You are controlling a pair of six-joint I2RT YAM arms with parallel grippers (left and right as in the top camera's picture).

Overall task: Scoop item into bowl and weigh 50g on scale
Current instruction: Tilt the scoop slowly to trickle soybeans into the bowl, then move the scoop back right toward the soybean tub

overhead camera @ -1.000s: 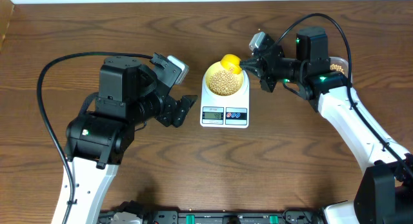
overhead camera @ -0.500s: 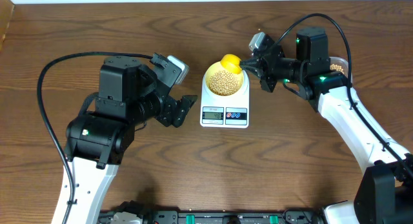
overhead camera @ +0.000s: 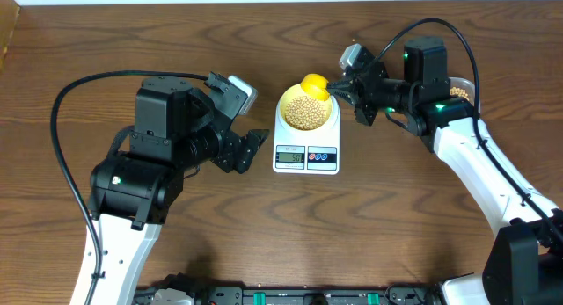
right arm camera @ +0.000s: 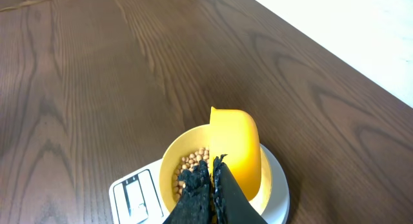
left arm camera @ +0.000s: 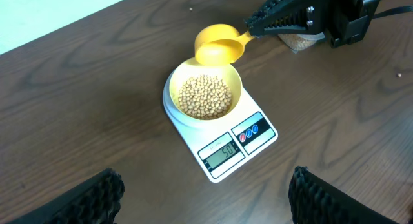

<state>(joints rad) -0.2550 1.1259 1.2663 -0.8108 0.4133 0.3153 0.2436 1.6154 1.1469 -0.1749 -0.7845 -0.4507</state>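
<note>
The right gripper (overhead camera: 350, 92) is clamping a bright yellow plastic scoop (overhead camera: 314, 84) over the pale yellow round bowl (overhead camera: 283, 110) of tan beans (overhead camera: 307, 112); the left gripper (overhead camera: 250, 145) is hanging with fingers apart.

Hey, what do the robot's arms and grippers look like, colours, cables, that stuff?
Both arms are white tubes below boxy black joint housings. A black cable loops over the left arm and another over the right arm, which shows small green lights. The left gripper and right gripper are black, with textured fingers.
</note>
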